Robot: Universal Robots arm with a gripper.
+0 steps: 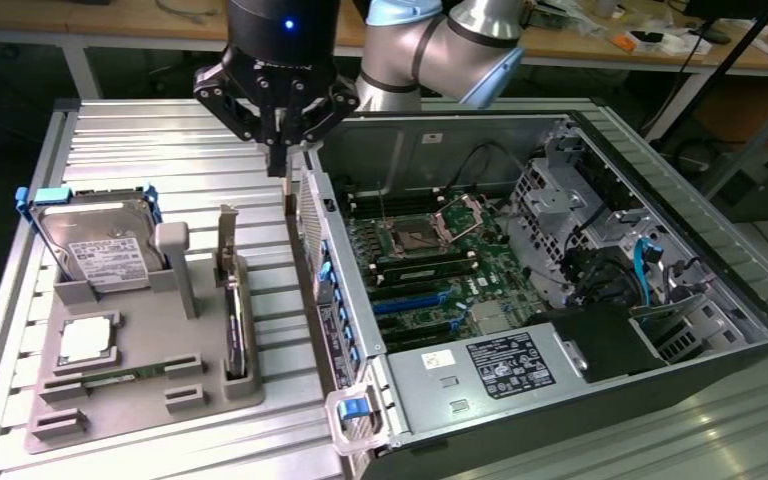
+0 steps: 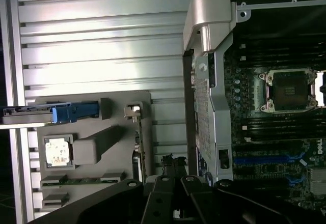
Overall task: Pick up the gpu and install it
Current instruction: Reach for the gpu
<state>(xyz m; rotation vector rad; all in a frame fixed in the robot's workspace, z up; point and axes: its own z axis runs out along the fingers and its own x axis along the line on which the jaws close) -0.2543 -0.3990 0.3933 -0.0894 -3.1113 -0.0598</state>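
pick step: i'm hovering the gripper (image 1: 281, 170), jaws pressed together, empty, above the gap between the gray tray and the computer case; grasping needs jaws spreading and aligning.

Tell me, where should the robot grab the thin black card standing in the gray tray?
Probably the long top edge of the gpu, coming straight down from above and pinching its two flat faces. It stands on edge in a slot of the gray tray, so only its upper part is free.
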